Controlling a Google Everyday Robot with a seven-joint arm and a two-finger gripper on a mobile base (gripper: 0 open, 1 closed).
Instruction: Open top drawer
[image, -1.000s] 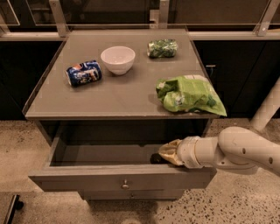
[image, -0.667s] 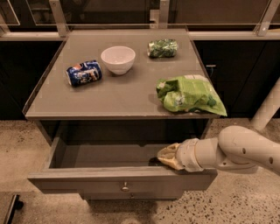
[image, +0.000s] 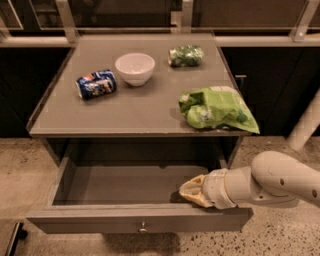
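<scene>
Standing open below the grey table, the top drawer is pulled well out toward me.
A white arm comes in from the table's right side, and its gripper sits inside the drawer just behind the front panel; clamped or loose, I cannot tell. On the table lie a green bag front right, a white bowl, a blue can and a small green can.

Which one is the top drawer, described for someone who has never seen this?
Start at the grey table holding a white bowl. Beneath its top, the top drawer stands pulled out: a deep grey tray, one small round knob on its front. Only it has the gripper reaching into its right end.
</scene>
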